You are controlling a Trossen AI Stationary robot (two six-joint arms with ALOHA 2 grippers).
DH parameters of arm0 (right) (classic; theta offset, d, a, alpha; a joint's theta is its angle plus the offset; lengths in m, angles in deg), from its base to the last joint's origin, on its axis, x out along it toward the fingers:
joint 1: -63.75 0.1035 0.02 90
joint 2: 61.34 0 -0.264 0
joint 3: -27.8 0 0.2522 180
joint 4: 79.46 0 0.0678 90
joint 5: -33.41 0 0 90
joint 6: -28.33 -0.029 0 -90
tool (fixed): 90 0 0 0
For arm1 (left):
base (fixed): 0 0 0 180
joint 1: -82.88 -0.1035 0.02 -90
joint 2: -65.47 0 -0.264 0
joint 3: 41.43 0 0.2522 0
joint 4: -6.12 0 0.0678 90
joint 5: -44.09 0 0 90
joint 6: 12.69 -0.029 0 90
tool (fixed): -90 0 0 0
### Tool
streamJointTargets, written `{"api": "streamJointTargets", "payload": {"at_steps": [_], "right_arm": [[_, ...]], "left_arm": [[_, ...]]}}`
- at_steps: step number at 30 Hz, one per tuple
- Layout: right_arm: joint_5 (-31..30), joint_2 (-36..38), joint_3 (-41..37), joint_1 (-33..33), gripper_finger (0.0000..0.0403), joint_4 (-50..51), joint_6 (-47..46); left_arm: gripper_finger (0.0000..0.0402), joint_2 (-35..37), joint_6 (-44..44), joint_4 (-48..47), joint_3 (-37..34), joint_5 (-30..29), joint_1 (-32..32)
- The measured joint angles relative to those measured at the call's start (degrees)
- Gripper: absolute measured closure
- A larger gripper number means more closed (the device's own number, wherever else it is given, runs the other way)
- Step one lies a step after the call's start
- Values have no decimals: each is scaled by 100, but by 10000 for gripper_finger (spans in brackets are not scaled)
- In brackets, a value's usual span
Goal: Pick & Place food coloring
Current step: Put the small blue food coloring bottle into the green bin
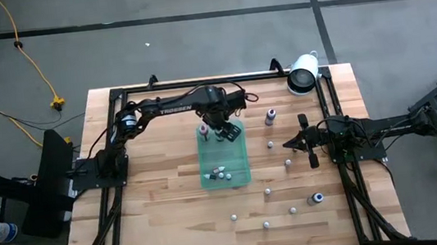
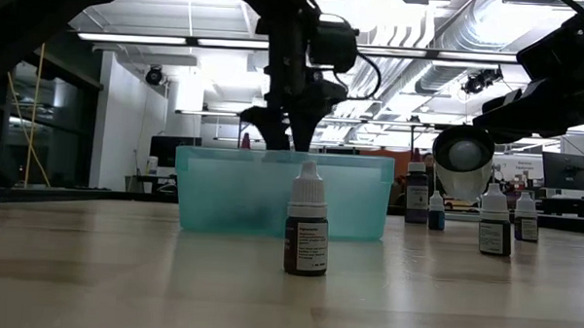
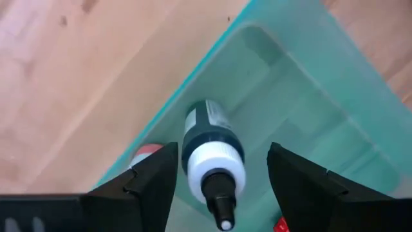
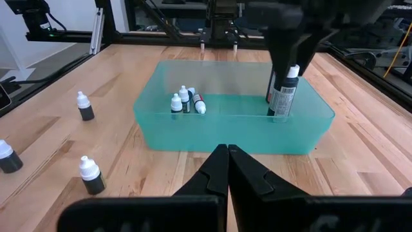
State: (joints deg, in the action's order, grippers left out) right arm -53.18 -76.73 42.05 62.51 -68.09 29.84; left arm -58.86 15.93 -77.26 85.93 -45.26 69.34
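Evidently light and rigid, each food coloring bottle (image 3: 207, 145) looks slick-sided and easy to tip, so the cylindrical body just under the white cap seems the best hold. One stands inside the green tray (image 1: 238, 168), between the spread fingers of the left gripper (image 3: 222, 177), apparently untouched. The right gripper (image 4: 226, 169) waits pressed together on the tabletop's (image 1: 172, 218) right side, among scattered bottles.

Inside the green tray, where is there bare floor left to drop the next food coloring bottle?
Free: the middle of the tray, between the bottle under the left gripper at the far end and the bottle cluster at the near end. Those two ends are crowded. The right gripper waits outside the tray.
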Motion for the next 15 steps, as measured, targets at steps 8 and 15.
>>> {"api": "streamJointTargets", "payload": {"at_steps": [8,15], "right_arm": [[-1,0,1,0,402,0,0],[1,0,0,-2,402,0,0]], "left_arm": [[173,0,-144,-125,742,-175,-35],[173,0,-582,-284,1507,-209,14]]}}
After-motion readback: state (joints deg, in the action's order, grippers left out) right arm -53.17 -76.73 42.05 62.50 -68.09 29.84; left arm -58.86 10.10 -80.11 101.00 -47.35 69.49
